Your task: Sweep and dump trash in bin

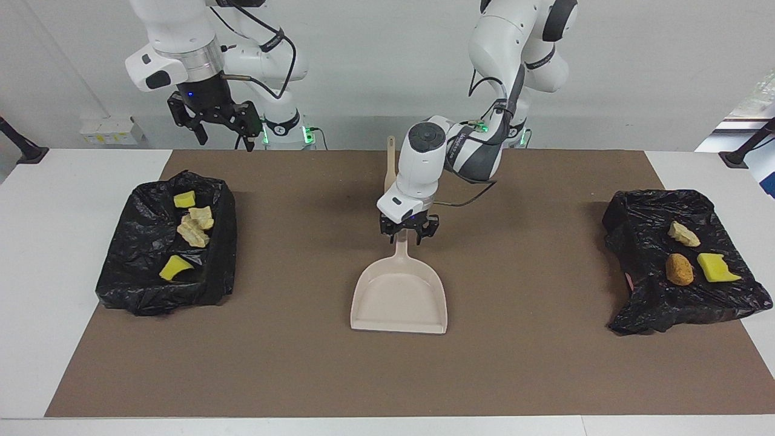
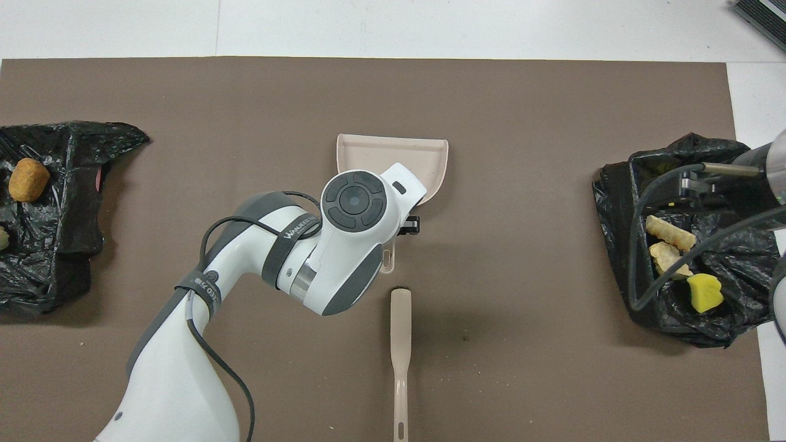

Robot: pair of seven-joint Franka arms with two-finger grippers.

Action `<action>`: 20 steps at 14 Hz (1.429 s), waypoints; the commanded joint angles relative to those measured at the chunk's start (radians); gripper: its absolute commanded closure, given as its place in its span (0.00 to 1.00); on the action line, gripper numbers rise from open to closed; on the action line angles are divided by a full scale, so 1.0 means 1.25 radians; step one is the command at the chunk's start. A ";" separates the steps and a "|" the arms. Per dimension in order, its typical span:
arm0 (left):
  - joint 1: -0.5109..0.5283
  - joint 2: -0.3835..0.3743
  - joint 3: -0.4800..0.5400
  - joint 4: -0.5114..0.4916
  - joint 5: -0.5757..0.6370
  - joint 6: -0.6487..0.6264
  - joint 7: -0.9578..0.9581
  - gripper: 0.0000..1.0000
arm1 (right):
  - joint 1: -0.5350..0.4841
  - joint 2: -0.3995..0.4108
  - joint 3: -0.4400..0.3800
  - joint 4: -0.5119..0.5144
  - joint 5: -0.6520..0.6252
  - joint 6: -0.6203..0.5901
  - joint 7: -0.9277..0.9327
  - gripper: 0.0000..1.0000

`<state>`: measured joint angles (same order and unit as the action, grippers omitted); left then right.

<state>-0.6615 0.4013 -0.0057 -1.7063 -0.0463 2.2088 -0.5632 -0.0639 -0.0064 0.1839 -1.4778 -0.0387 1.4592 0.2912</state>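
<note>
The left pincer (image 1: 409, 235) is low over the middle of the brown mat (image 1: 533, 363), at the handle of the dustpan (image 1: 399, 297); its fingers (image 1: 389, 231) are opening above the handle and hold nothing. From overhead the left arm covers most of the handle and the nearer part of the pan. The dustpan lies flat on the mat with its open mouth pointing away from the robots and nothing in it.

The brush (image 2: 400, 344) lies on the mat nearer to the robots than the dustpan, in line with its handle and just apart from it.

The trash sits in 2 bins lined with black bags. In the bin (image 1: 127, 290) toward the right arm's end of the surface (image 1: 36, 303) are 4 pieces: 2 yellow chunks (image 1: 175, 267) and 2 pale lumps (image 1: 195, 229). In the other bin (image 1: 642, 303), toward the left arm's end, are 3 pieces: 1 pale lump (image 1: 683, 234), the orange-brown lump (image 1: 679, 269) and 1 yellow chunk (image 1: 715, 268) just beside it.

The right pincer (image 1: 225, 140) waits high in the air, above the right arm's bin, its fingers spread wide and holding nothing.
</note>
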 commanded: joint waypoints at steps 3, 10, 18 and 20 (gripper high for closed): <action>0.079 -0.056 0.008 0.008 -0.014 -0.018 0.008 0.00 | -0.015 -0.012 0.006 -0.017 0.016 0.010 -0.026 0.00; 0.261 -0.093 0.011 0.040 -0.013 -0.112 0.207 0.00 | -0.016 -0.012 0.006 -0.017 0.016 0.010 -0.026 0.00; 0.439 -0.160 0.012 0.042 -0.014 -0.224 0.494 0.00 | -0.018 -0.012 0.006 -0.017 0.016 0.010 -0.026 0.00; 0.466 -0.199 0.014 0.035 -0.013 -0.272 0.561 0.00 | -0.018 -0.012 0.006 -0.017 0.016 0.010 -0.026 0.00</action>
<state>-0.1097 0.2078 0.0186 -1.6505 -0.0470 1.9309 0.0610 -0.0640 -0.0064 0.1838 -1.4785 -0.0386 1.4592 0.2911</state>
